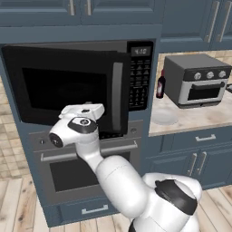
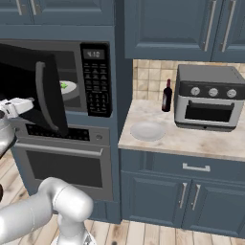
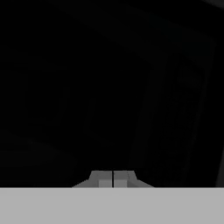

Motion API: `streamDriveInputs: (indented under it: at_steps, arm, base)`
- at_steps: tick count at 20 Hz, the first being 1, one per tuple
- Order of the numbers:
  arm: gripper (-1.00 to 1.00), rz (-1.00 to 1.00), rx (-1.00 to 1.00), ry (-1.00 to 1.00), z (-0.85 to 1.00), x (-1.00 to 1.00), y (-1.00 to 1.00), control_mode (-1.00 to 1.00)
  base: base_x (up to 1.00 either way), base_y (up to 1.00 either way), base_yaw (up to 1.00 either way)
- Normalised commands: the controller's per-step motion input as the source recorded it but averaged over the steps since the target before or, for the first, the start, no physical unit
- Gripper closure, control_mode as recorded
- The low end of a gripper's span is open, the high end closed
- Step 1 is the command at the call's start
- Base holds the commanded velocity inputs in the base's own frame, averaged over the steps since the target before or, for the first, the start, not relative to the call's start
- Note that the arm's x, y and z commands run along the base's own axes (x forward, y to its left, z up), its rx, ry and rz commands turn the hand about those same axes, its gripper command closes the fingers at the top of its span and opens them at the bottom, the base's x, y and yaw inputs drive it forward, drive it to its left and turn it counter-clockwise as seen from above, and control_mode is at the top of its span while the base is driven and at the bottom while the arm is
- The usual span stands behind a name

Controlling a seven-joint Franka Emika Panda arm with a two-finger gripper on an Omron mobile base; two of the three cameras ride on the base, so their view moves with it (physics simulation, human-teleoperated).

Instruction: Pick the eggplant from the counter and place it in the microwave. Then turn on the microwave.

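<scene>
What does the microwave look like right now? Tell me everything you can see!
The microwave is big, black and built into the blue-grey cabinets, above a steel wall oven. Its dark glass door with a tall grey handle is swung partly open. On the right are a keypad and a lit display. Inside sits a white turntable with something green on it. The robot's shut tool is close against the door.

- Left base view looks forward and down from behind the arm at the large black built-in microwave [image 1: 77,86].
- Right base view shares it and the pale beige speckled bench [image 2: 191,136].
- Hand view sits close against a dark surface.
</scene>
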Motion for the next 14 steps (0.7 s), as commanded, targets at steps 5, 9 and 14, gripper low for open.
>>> streamDriveInputs:
  at_steps: [5,9,14]
  arm:
    - [1.0,0.07,0.0,0.0,0.02,0.22,-0.05,-1.0]
    - [1.0,0.07,0.0,0.0,0.12,0.2,-0.04,-1.0]
    - [1.0,0.07,0.01,0.0,0.14,0.18,-0.04,-1.0]
  base:
    - [0.0,0.0,0.0]
    - [0.0,0.0,0.0]
    - [0.0,0.0,0.0]
